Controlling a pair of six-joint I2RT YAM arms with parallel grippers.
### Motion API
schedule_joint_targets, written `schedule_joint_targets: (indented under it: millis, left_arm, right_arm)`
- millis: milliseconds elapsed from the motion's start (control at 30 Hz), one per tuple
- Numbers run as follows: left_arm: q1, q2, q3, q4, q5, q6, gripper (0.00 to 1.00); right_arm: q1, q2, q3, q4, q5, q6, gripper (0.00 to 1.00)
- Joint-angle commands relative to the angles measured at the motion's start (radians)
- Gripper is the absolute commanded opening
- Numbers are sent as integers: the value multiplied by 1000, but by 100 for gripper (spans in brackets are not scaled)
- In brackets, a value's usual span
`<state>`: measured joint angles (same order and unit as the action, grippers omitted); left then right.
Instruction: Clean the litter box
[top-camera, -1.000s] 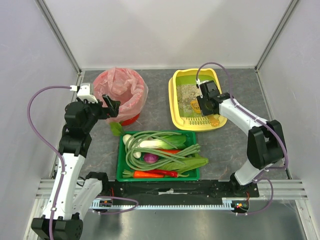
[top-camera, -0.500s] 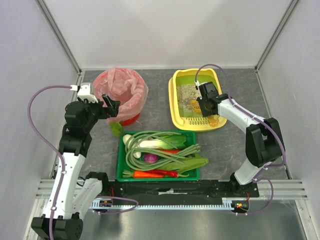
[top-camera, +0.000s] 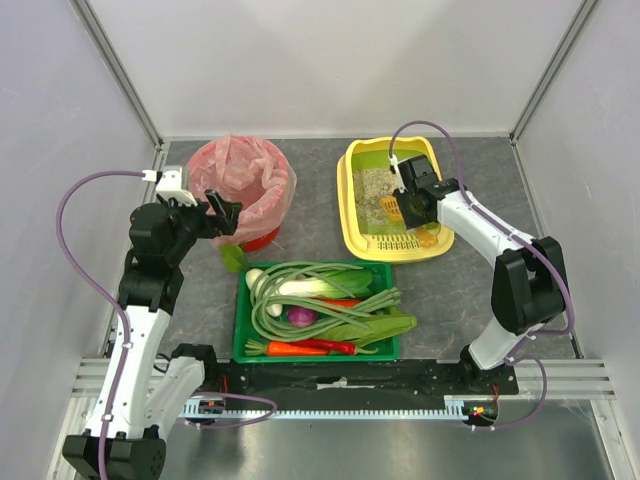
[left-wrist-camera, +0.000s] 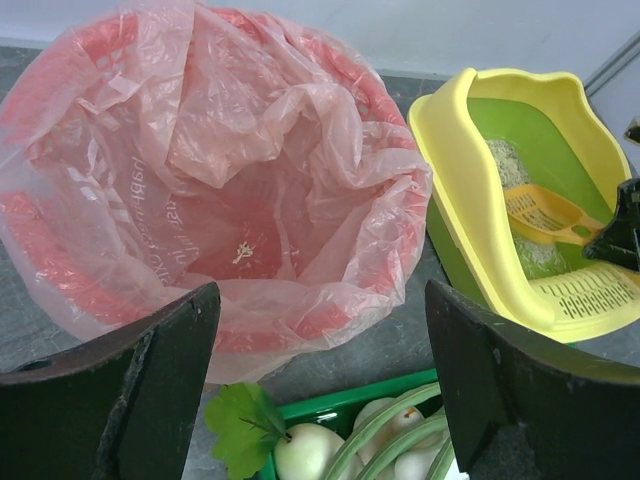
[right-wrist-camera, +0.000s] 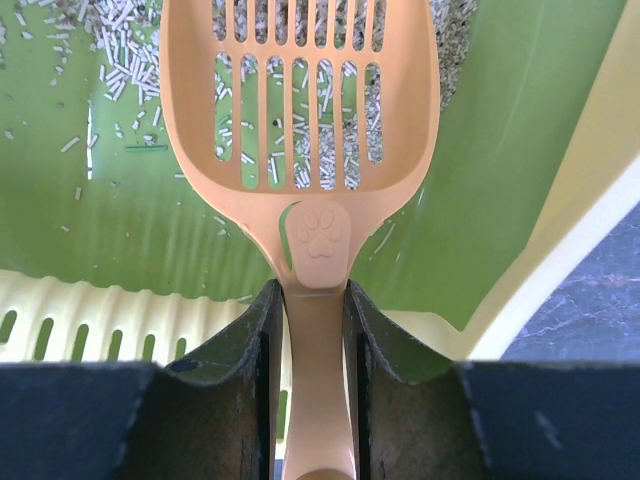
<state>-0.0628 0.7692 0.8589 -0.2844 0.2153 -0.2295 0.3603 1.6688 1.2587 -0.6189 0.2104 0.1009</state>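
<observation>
Litter box upper right of top view, with right gripper clenched on scoop handle inside it. Left gripper spread wide, empty, upper left by bin.

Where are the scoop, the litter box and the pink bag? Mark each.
scoop (right-wrist-camera: 318, 238), right wrist view, paw print at its neck.
litter box (top-camera: 345, 200), top external view, left rim.
pink bag (left-wrist-camera: 300, 110), left wrist view, crumpled inner fold.

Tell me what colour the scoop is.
The scoop is orange, clearest in the right wrist view.
</observation>
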Motion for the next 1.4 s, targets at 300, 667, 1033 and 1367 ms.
schedule_joint_targets:
  millis: [300,667,1033,1367]
  left_arm:
    - [1,-42,-14,48,39,93,89]
    - [-68,-53,-21,47,39,142,89]
    - [-155,-70,-23,28,-63,174,90]
    - [-163,-94,-15,13,-182,150,95]
  right_arm:
    - [-3,-32,204,-223,35,-55,0]
    - [-3,193,427,-439,35,-92,0]
    - [-3,334,619,-588,95,-72,0]
    - [-3,293,528,-578,55,-64,0]
